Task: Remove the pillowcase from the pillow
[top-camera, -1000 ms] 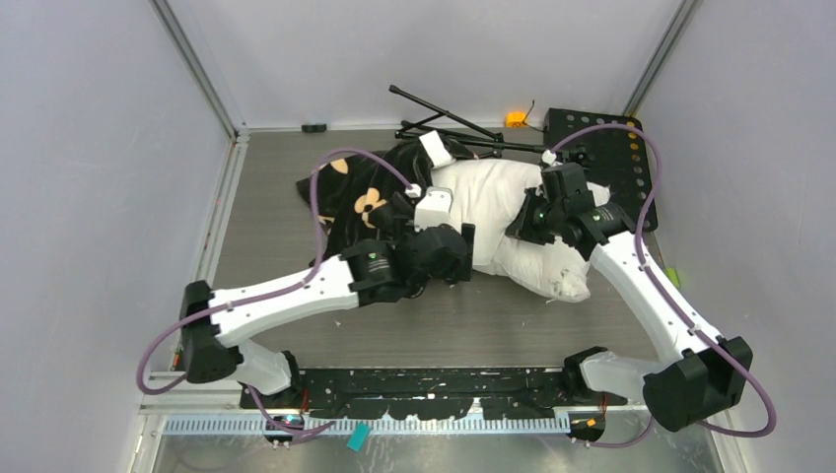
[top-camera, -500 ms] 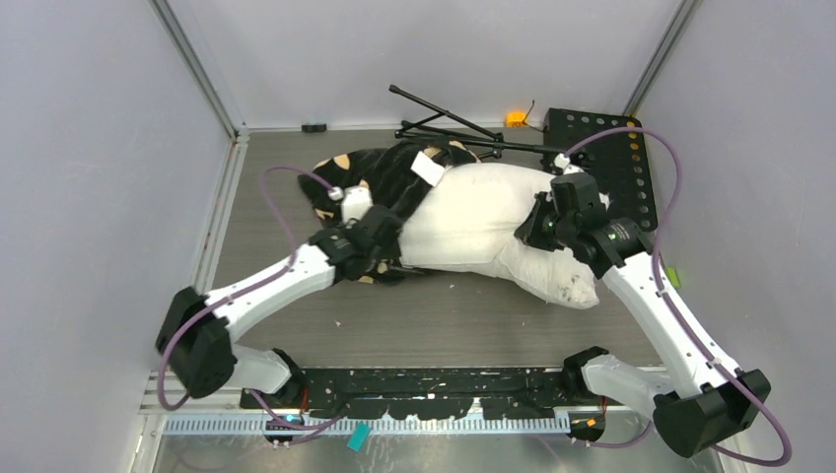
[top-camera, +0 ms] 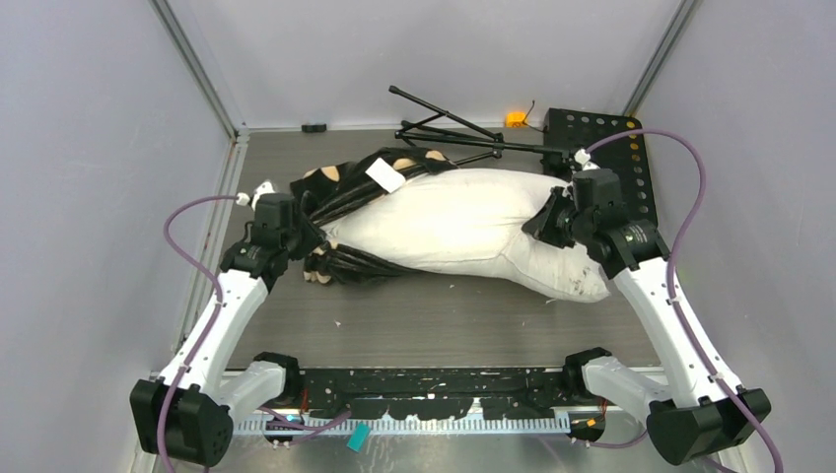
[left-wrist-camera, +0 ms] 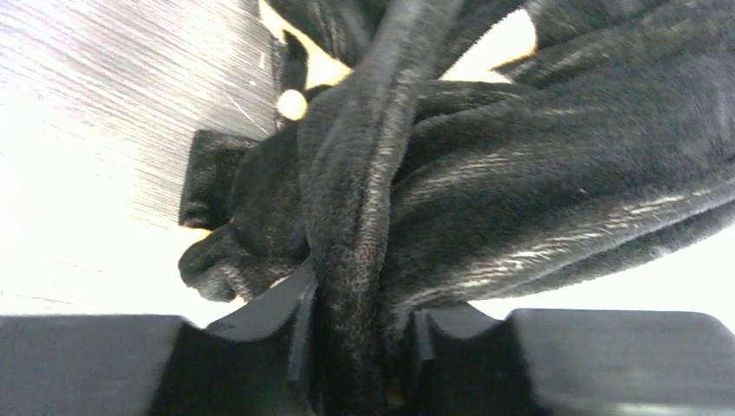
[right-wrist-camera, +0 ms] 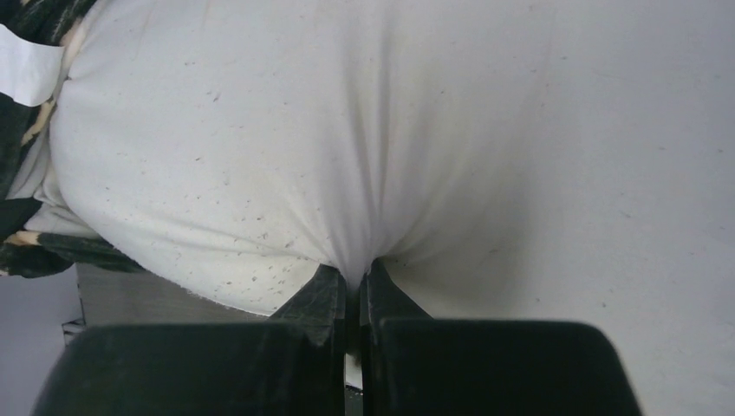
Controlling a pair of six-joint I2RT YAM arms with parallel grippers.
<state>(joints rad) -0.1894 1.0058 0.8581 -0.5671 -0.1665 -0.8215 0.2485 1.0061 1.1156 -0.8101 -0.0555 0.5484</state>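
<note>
Black plush pillowcase [top-camera: 340,192]: bunched into stretched folds around the pillow's left end, covering only that end; a white tag [top-camera: 384,177] lies on it by the pillow's far-left edge
White pillow [top-camera: 453,222]: lies lengthwise on the worktop [top-camera: 444,315], most of its body bare and its right end free of the cover
Left jaws: clamped tight on a thick rope of plush [left-wrist-camera: 520,173] just off the pillow's left end; the fabric runs taut from them toward the pillow
Right jaws: pinched almost together on a fold of white cloth [right-wrist-camera: 347,130] near the pillow's right end, with the cloth puckering into them
Step in hand: the peeling stage, as I judge it, with the left arm set to draw the cover off leftward while the right arm anchors the pillow
Progress: well along by my reckoning, since only the pillow's left end sits inside the cover
Next move calls for: a pull leftward away from the pillow with the grip unchanged, and a firm hold at the pillow's right end so the pillow does not slide along
Risk: the plush may snag on the pillow's left corners, or the thin pinch of white cloth may slip; either would likely drag the pillow rather than bare it
Beyond the pillow: a black perforated plate [top-camera: 621,163] and a folded stand [top-camera: 444,126] lie on the pillow's far side, apart from the work
</note>
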